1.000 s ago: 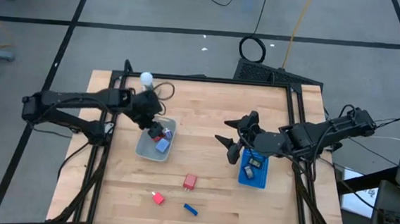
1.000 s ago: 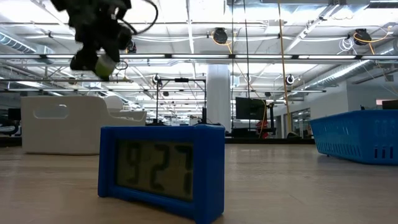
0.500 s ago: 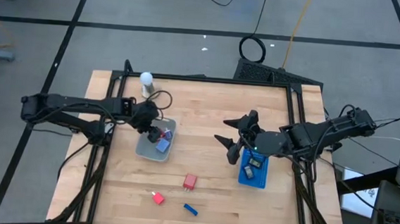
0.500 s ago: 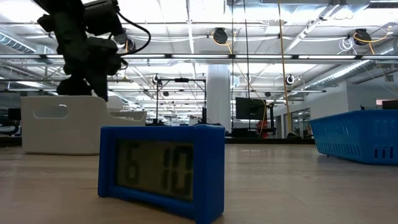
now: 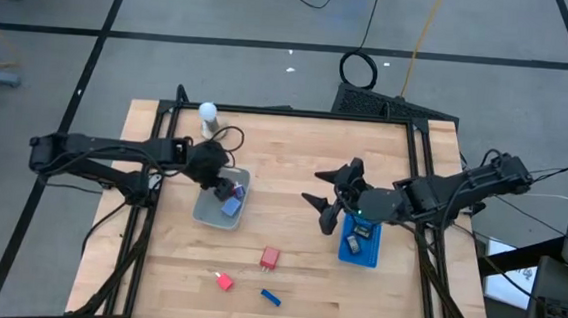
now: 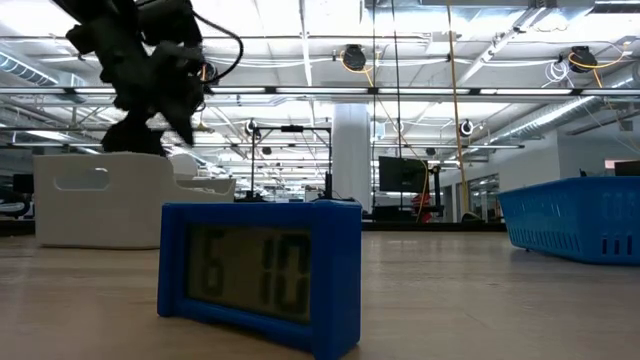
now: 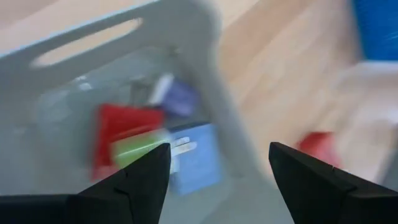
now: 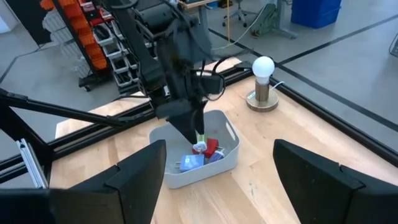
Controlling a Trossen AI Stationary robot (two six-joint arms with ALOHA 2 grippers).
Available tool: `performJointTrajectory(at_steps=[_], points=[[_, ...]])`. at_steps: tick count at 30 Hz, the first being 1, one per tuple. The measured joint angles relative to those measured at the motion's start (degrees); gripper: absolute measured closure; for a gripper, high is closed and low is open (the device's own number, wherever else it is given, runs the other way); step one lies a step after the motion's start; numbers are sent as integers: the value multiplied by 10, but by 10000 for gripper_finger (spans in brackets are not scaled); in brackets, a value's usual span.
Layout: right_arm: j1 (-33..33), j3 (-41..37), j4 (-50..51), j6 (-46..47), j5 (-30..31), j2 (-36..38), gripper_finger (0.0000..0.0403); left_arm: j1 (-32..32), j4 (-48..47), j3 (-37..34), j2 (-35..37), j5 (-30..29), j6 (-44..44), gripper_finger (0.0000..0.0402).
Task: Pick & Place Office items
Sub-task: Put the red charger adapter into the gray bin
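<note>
My left gripper [image 5: 224,187] points down into the grey tray [image 5: 203,214], open, with its fingertips just above the office items there: a red piece [image 7: 118,127], a blue one [image 7: 199,158], a lavender one [image 7: 177,96] and a green one [image 7: 140,148] lying on the red piece. The right wrist view shows the green piece [image 8: 200,138] right at the fingertips. My right gripper [image 5: 323,204] hangs open above the table beside the blue tray [image 5: 368,253], with nothing between its fingers. Loose on the wood lie a red block [image 5: 270,257], a small red item [image 5: 223,281] and a blue item [image 5: 270,298].
A white ball lamp [image 5: 207,114] on a round base stands at the table's far left corner. The blue tray holds a few small items [image 5: 357,234]. In the low view a blue digital clock [image 6: 260,275] stands close to the camera. Bare wood lies between the two trays.
My left gripper has gone down toward the grey tray and tipped more steeply into it. The pale green piece between its fingers a second ago now lies in the tray: the gripper has let go of it. My right arm has kept still.
</note>
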State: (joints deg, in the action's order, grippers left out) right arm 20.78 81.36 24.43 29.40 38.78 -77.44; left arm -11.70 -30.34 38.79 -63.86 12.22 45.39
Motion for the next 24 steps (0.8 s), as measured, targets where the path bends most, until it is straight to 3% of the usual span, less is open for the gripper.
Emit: performJointTrajectory(at_steps=[6,11,14,17,24], points=[[0,0,3,32,0,-6,112,0,195,0,44,62,72,130],[0,0,2,39,1,-6,112,0,354,1,94,56,128,146],[0,0,1,33,-2,-6,112,2,367,18,113,53,128,161],[-2,0,0,30,-53,-6,112,12,363,46,122,53,105,171],[-20,0,-23,26,-124,-6,112,48,358,144,110,48,24,164]])
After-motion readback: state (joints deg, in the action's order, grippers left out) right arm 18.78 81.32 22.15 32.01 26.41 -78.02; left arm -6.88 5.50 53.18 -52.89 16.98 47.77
